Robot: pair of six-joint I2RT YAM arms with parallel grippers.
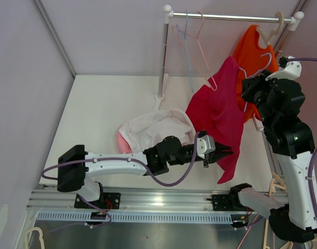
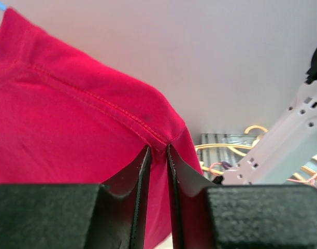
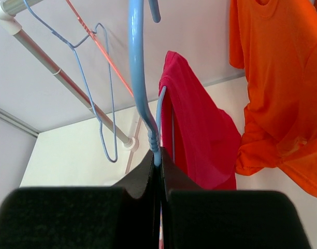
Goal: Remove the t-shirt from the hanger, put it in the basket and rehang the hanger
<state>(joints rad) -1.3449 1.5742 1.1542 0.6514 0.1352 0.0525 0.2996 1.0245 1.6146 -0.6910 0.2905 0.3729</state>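
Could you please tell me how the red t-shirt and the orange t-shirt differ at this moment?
Support: the orange t-shirt hangs from the rail, while the red t-shirt sits on a blue hanger clamped in the right gripper.
Contact: the left gripper is closing on the red t-shirt's edge; no gripper holds the orange t-shirt.
Shared: both are draped on hangers.

This is a robotics lab test cell. Plain white partition walls [image 1: 24, 78] box in a white counter [image 1: 96, 119]. A left arm [image 1: 117, 163] and a right arm [image 1: 293, 155] are bolted to an aluminium rail [image 1: 148, 196] above a slotted cable duct [image 1: 132, 216]. A small clothes rack [image 1: 231, 18] holds wire hangers [image 1: 189, 46], with a red t-shirt [image 1: 220, 119] beside it.
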